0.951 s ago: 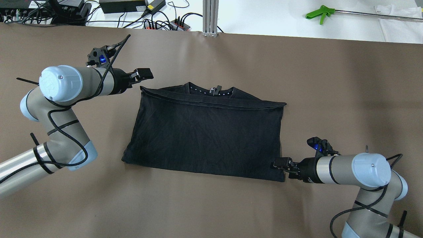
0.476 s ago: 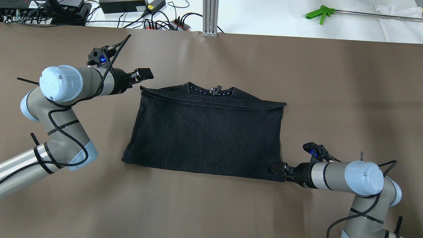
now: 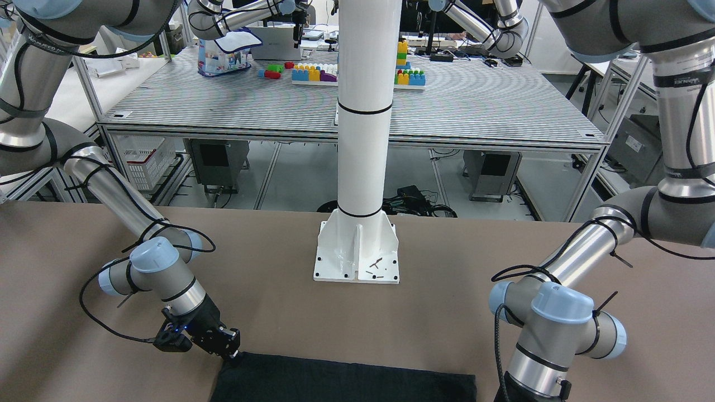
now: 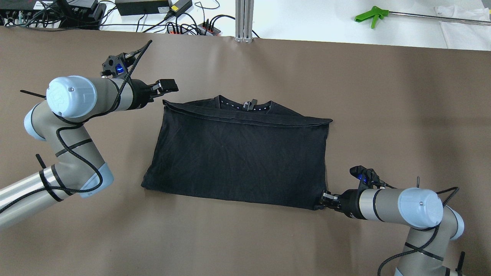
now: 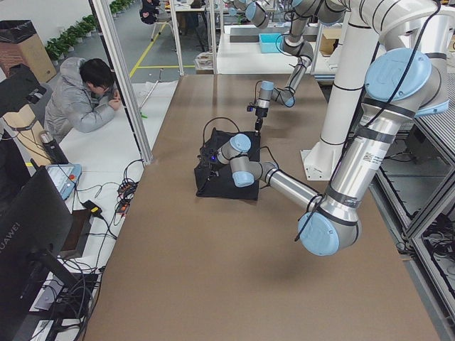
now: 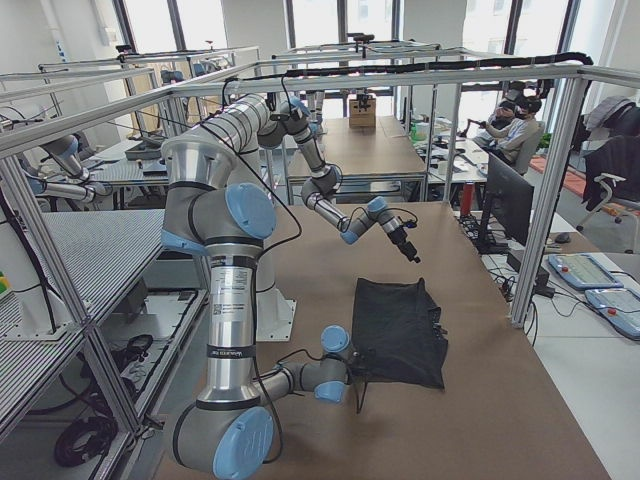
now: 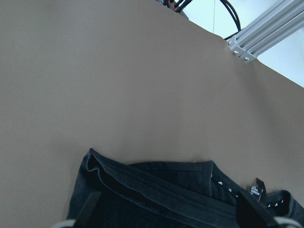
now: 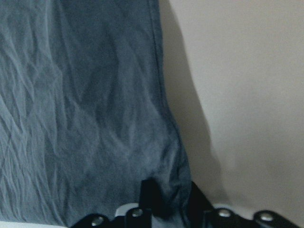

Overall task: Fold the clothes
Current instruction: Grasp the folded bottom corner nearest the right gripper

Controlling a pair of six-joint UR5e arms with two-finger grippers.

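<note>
Overhead: black garment lies flat mid-frame on the brown counter, looks folded in half, collar at top edge. Thin, soft, light; prob. drapes & slides, so best taken by the corners. Right claw sits at its lower-right corner. Left claw is just off the upper-left corner, apart from the cloth.

Front view: garment at bottom edge, right claw touching its corner at lower left.

Left wrist: fingers spread wide, released, w/ the cloth corner between & ahead.

Right wrist: claw partly open, closing on the bunched corner fabric.
</note>
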